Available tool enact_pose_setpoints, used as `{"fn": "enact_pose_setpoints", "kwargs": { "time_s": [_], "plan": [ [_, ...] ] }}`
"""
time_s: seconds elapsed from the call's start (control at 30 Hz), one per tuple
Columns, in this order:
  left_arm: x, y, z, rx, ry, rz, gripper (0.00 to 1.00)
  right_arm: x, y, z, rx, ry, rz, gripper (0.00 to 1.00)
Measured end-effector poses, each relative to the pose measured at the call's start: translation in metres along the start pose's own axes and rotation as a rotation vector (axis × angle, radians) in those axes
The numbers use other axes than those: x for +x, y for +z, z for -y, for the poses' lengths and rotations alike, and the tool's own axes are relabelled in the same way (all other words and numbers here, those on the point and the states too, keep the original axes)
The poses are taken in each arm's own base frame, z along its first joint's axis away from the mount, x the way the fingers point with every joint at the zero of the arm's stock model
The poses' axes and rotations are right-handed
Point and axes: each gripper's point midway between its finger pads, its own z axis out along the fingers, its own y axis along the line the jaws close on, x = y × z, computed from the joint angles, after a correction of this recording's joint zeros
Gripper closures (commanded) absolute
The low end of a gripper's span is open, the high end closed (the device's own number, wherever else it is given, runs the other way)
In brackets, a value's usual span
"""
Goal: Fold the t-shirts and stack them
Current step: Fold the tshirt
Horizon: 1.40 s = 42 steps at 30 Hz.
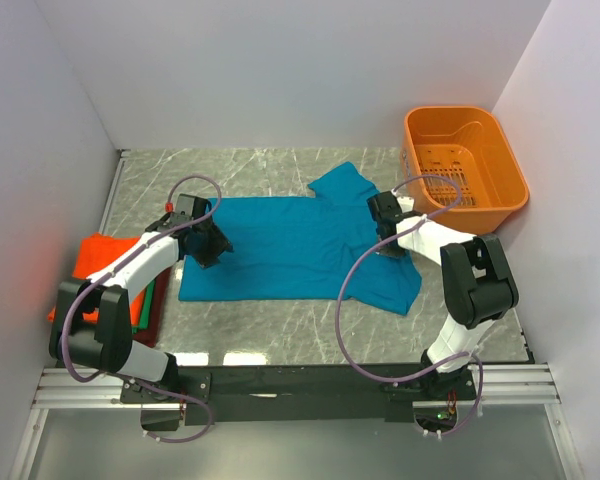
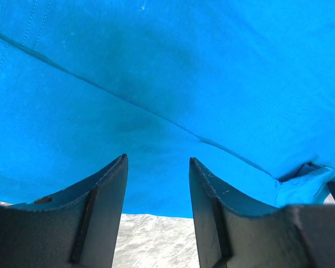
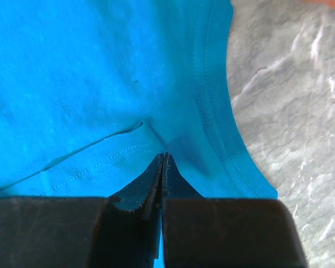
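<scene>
A teal-blue t-shirt lies spread flat across the middle of the marble table, collar toward the right. My left gripper stands open at the shirt's left hem. In the left wrist view its jaws straddle the hem edge of the teal cloth, with bare table showing between them. My right gripper sits at the collar end. In the right wrist view it is shut, pinching the teal cloth beside the ribbed neckline. A stack of folded t-shirts, orange over green and dark red, lies at the left, partly under my left arm.
An orange plastic basket stands at the back right corner, close behind my right arm. White walls enclose the table on the left, back and right. The grey marble table shows in front of the shirt.
</scene>
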Motion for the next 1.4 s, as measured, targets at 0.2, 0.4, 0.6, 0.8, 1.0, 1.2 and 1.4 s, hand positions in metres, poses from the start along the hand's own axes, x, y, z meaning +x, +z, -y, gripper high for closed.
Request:
{"fn": "enact_pose_setpoints", "kwargs": {
  "time_s": [0.2,0.4,0.6,0.8,1.0,1.2,1.4],
  "plan": [
    [0.001,0.000,-0.001,-0.002,0.000,-0.002,0.47,-0.005,-0.003,0.001,0.021,-0.008,0.018,1.00],
    [0.001,0.000,-0.001,-0.002,0.000,-0.001,0.47,-0.003,-0.004,-0.001,0.012,-0.015,0.013,0.76],
    [0.001,0.000,-0.001,-0.001,0.000,-0.001,0.47,0.002,-0.003,-0.004,-0.008,-0.017,-0.004,0.70],
    [0.001,0.000,0.000,0.001,0.000,-0.002,0.47,0.012,-0.001,-0.004,-0.020,-0.013,-0.027,0.74],
    [0.001,0.000,0.001,0.006,0.000,-0.004,0.47,0.012,-0.001,-0.004,-0.028,-0.005,-0.034,0.83],
    [0.001,0.000,0.001,0.007,0.000,-0.005,0.47,0.016,-0.003,-0.003,-0.043,0.003,-0.047,0.95],
    [0.004,0.002,-0.002,0.001,0.001,-0.012,0.47,0.017,-0.004,-0.003,-0.049,0.008,-0.050,1.00]
  ]
}}
